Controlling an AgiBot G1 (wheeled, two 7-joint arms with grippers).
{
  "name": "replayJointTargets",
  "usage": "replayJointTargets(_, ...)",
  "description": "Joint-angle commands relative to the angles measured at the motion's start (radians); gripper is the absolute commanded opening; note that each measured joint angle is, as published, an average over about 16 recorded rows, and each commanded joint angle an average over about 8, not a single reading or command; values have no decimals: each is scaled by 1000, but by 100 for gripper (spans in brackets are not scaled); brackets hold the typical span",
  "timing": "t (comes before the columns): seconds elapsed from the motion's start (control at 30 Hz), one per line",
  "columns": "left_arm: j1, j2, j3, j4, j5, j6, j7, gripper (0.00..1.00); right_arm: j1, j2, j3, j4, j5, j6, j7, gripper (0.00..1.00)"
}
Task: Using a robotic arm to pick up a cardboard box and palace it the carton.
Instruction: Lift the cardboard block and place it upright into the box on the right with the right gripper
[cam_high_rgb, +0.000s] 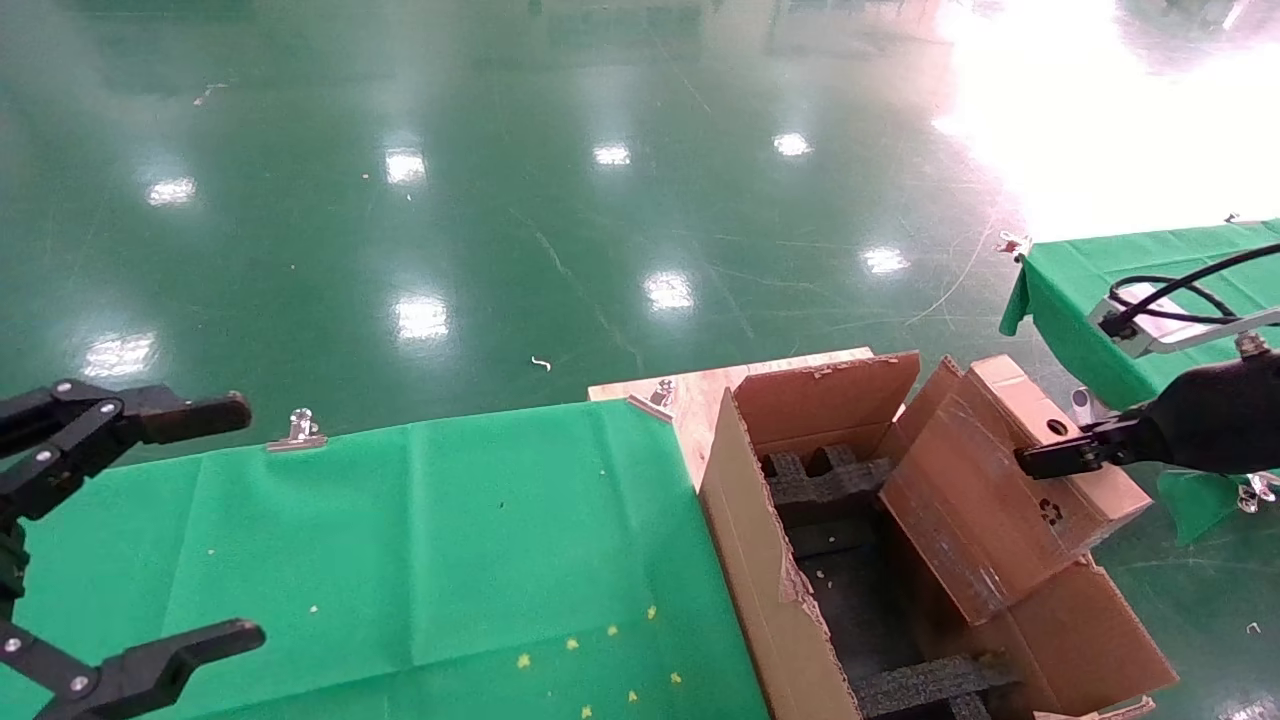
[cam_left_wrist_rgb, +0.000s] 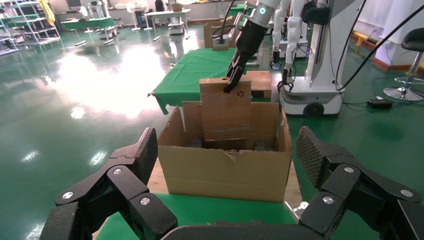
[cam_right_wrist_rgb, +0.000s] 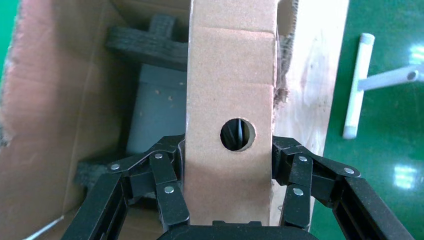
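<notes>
right tool (cam_right_wrist_rgb: 227, 187) clamped, left tool (cam_high_rgb: 150, 535) agape

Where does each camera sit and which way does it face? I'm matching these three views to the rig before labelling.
Head view: on the robot's head, looking forward and down at the green table and the carton; the left gripper and right gripper both show.
Left wrist view: on the parked left arm, facing across the table at the carton; its open fingers frame it.
Right wrist view: looking down along the cardboard box clamped by its fingers.
All three share the box and carton.
</notes>
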Motion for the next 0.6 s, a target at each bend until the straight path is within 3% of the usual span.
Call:
replayJointTargets(0.03, 0, 0, 0, 0, 0, 0, 0, 100, -4, 7, -7, 24, -17, 24, 46, 0)
replayJointTargets(0.37, 0, 0, 1, 0, 0, 0, 0, 100, 4, 88, -36, 271, -186, 109, 326, 0)
replayJointTargets(0.6, 0, 0, 1, 0, -1, 0, 1, 100, -18, 91, -59, 331, -288, 173, 437, 0)
